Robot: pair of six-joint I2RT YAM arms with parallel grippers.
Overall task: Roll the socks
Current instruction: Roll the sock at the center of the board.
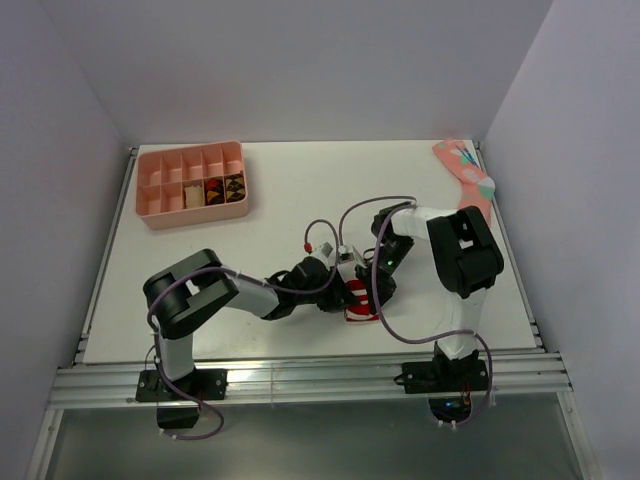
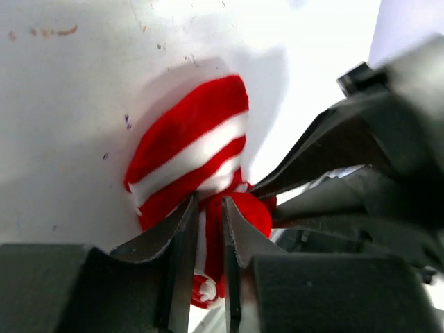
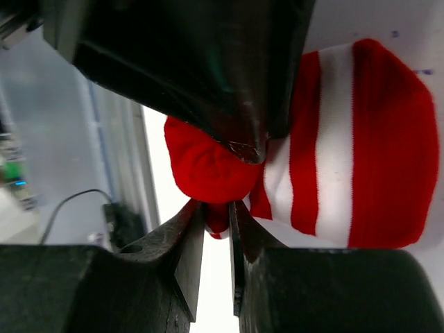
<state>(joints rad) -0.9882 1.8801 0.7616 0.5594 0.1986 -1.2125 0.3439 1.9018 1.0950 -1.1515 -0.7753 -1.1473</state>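
Closest to my left wrist camera are my left jaws, nearly together, pinching a narrow fold of the striped sock (image 2: 187, 152). My right jaws, seen from the other wrist, stand just as narrow and nip the bunched red end of that same sock, with the left jaws touching it from above. The sock lies on the bench (image 1: 300, 190) at the near middle, under both arms.

Trouble I expect: both grips hold little cloth, so if either slackens, the bunched end will likely spring loose and flatten. My two sets of jaws are crowded against each other, so a careless turn could knock them together or tug the sock two ways. It also sits close to the near edge and could be dragged off.

Count: one striped sock, with no partner for it that I can see; one pink patterned sock (image 1: 465, 175) at the far right corner; one pink tray (image 1: 195, 217) at the far left, three of its compartments filled; two arms
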